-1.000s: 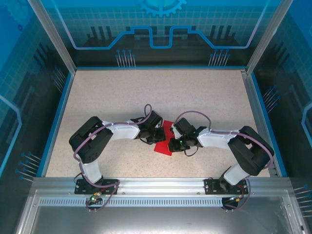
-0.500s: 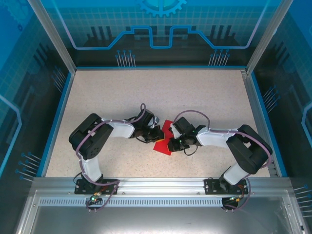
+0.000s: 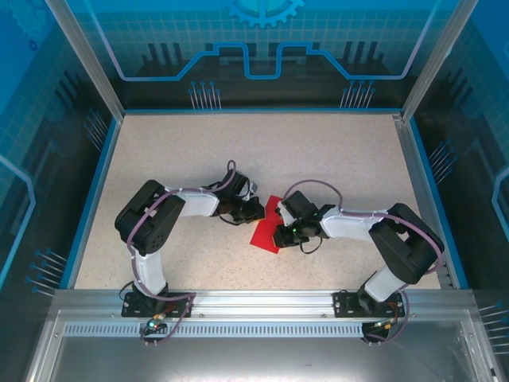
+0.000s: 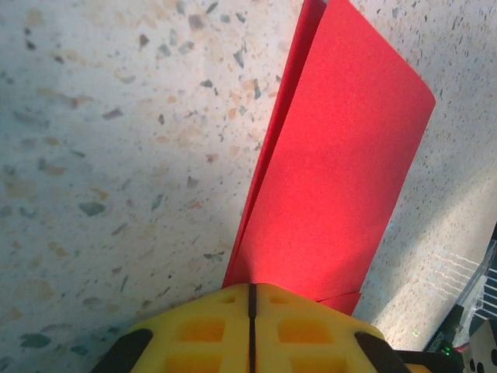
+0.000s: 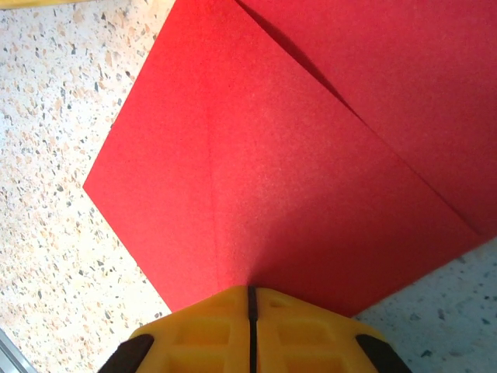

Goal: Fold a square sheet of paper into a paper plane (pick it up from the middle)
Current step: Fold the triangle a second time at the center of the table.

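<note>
Viewing from above: speckled beige tabletop (image 3: 262,151) inside blue-panelled enclosure (image 3: 262,48); red square sheet of paper (image 3: 266,232), partly folded, near centre. Left wrist: left hand (image 4: 251,311) closed, tips at folded flap's end. Right wrist: right hand (image 5: 251,318) closed, tips on creased sheet.

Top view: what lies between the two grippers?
In the top view, the square sheet of paper, partly folded, lies between the left gripper and right gripper.

Table top (image 3: 318,159): speckled beige, level. Blue border (image 3: 95,191) runs along the left, far and right edges. Slotted metal rail (image 3: 262,301) spans the near edge. Blue printed wall panel (image 3: 262,48) stands behind, between slanted metal posts (image 3: 83,56).
</note>
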Motion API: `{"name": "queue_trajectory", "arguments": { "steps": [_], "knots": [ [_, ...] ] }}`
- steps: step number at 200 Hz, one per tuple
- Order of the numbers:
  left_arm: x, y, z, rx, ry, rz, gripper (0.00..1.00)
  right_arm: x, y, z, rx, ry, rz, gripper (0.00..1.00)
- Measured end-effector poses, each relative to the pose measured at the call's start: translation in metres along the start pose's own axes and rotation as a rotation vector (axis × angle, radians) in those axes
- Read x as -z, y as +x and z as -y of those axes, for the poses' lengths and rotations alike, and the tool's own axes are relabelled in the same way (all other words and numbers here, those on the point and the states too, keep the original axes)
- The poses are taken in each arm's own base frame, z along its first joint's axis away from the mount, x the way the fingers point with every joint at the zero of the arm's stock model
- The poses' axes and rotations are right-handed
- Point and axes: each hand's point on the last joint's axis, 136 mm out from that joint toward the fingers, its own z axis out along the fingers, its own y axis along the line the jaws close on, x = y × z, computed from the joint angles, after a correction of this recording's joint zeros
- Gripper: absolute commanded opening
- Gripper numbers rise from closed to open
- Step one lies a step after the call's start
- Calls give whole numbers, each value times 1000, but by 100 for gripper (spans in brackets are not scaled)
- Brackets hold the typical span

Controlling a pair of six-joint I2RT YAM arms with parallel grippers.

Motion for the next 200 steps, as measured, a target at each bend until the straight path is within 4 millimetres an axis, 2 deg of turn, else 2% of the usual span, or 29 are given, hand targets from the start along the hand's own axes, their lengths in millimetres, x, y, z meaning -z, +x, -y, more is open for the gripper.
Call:
{"name": "queue_trajectory", "arguments": {
  "steps": [29, 61, 86, 108, 126, 159, 200],
  "knots": [
    [5, -15, -6, -11, -35, 43, 12, 0, 0, 0, 0, 0, 1, 7],
    [24, -40, -22, 4, -93, 127, 15, 1, -1, -1, 1, -1, 2, 7],
    [43, -46, -7, -14, -64, 171, 15, 2, -2, -2, 0, -1, 0, 7],
    [53, -36, 14, -50, -14, 189, 14, 4, -3, -2, -12, 0, 1, 8],
    [44, -19, 24, -65, 5, 161, 12, 8, -4, -1, -39, 3, 3, 8],
    [21, 14, 27, -57, 19, 76, 9, 16, -20, -11, -51, -15, 37, 8],
    [6, 21, 23, -32, 16, 49, 8, 16, -32, -18, -59, -31, 59, 8]
  ]
}}
